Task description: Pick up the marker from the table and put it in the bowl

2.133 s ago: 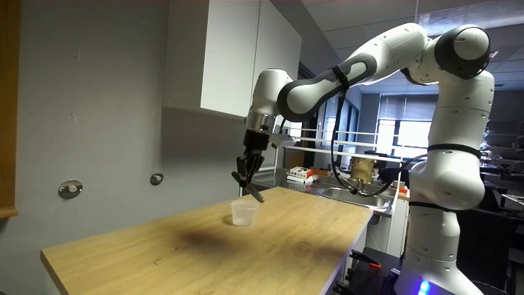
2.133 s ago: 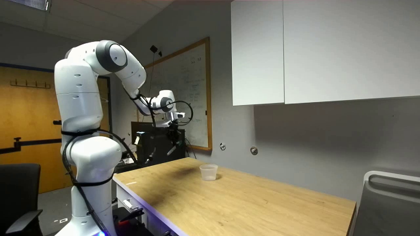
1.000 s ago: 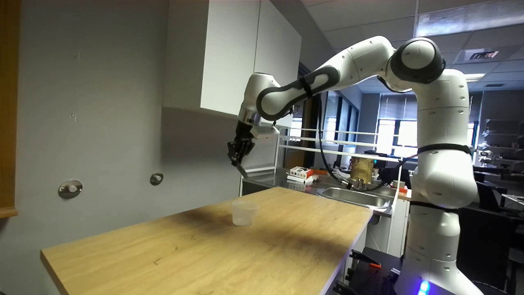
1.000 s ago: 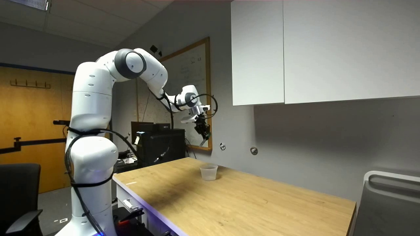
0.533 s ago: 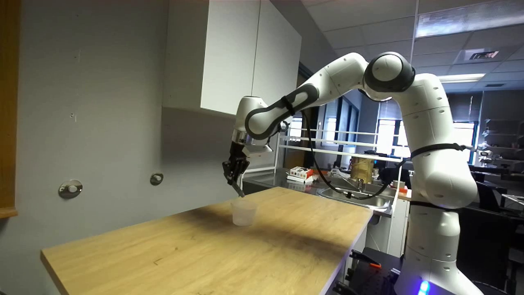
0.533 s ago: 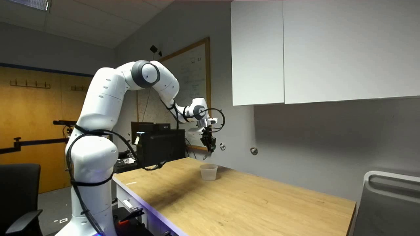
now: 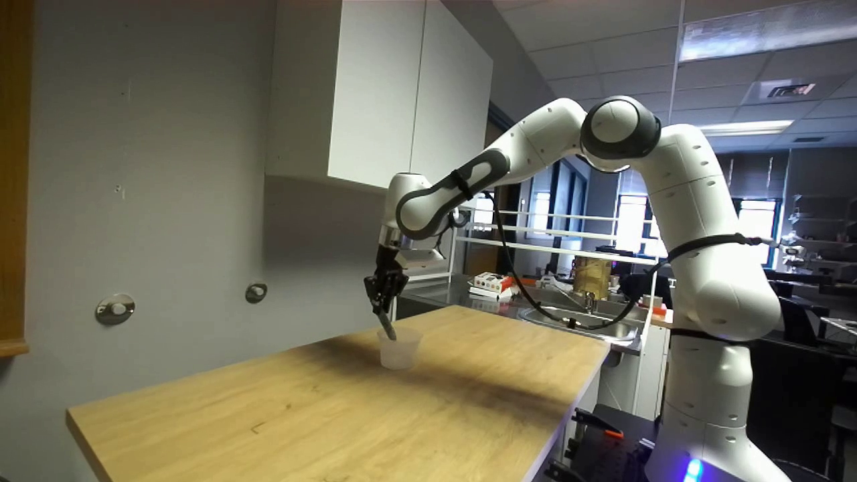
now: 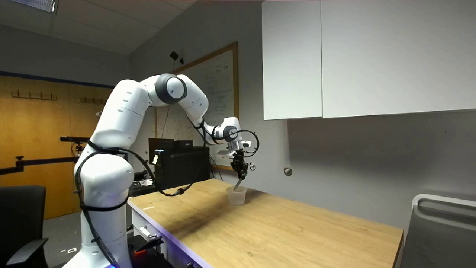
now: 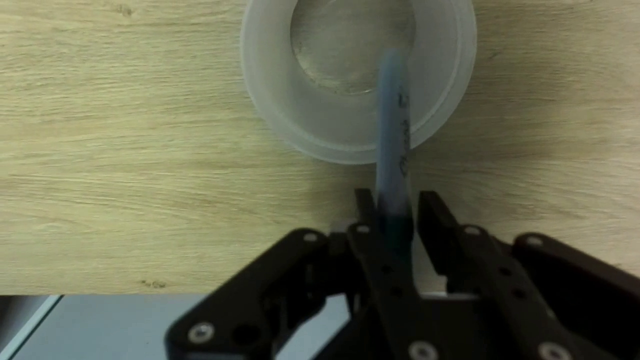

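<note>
Over the upright, translucent bowl (image 9: pixel 320 117), we find the marker (image 9: pixel 394 130) tilted, its long axis slanting from a dark end, pinched by the tool (image 9: pixel 396 204), down and toward the base of the white arm (image 7: pixel 619 130); the marker's paler tip reaches the bowl's mouth, though we cannot tell whether they touch. The bowl stands on the light wooden counter (image 7: pixel 281 422). In both exterior views, the arm arches up, then bends steeply down.

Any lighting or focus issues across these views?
In an exterior view, the window glares white; in both exterior views, soft shadows darken parts of the table; in the wrist view, the pincer and marker look soft, the marker's lettering not fully readable, the table's grain sharper.
</note>
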`<state>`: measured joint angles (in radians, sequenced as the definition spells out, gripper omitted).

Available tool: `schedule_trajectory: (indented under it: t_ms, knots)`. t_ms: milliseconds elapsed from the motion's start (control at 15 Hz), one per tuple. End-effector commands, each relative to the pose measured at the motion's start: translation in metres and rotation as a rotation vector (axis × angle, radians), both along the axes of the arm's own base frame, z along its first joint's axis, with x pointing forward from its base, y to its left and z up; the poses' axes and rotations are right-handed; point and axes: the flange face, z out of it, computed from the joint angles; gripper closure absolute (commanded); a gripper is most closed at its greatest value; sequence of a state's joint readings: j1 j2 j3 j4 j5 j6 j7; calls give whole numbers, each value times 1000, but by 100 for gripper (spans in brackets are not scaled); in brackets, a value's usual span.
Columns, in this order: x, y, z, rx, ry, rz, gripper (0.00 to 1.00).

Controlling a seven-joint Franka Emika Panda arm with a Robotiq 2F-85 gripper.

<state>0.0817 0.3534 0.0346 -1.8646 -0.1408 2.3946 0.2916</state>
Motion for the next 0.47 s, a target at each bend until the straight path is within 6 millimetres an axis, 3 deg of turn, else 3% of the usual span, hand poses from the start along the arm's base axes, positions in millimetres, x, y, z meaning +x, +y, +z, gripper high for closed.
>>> schedule_trajectory:
  t_ms: [0,333,400]
  knots:
    - [4,-3,10,9,-3,25,40]
    - [-1,-4,8,5,5,41,2]
    - [-2,-3,9,5,7,43,0]
